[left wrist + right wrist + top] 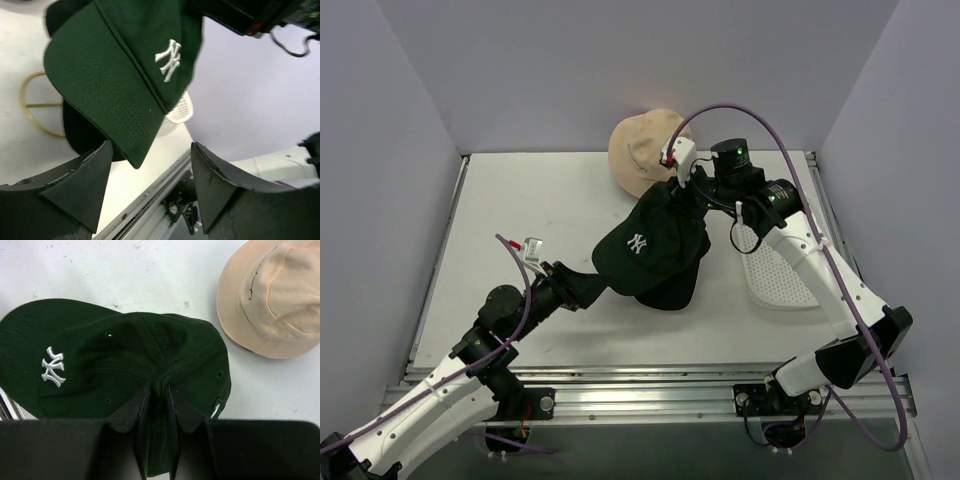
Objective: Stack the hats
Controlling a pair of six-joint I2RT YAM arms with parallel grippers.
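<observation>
A dark green cap [645,248] with a white embroidered logo hangs tilted over the middle of the table. My right gripper [686,196] is shut on a fold of its crown [159,385]. The cap's brim [107,85] points down toward my left gripper [150,190], which is open; the brim's corner hangs between its fingers, not gripped. A black hat [672,292] sits raised on a wire stand under the green cap and shows dark below the brim [80,135]. A tan bucket hat [642,148] rests at the back by the wall [272,295].
A white perforated tray [778,272] lies right of the hats, under the right arm. A gold wire frame [31,106] stands on the table under the black hat. Grey walls enclose the table on three sides; a metal rail [650,385] runs along the near edge.
</observation>
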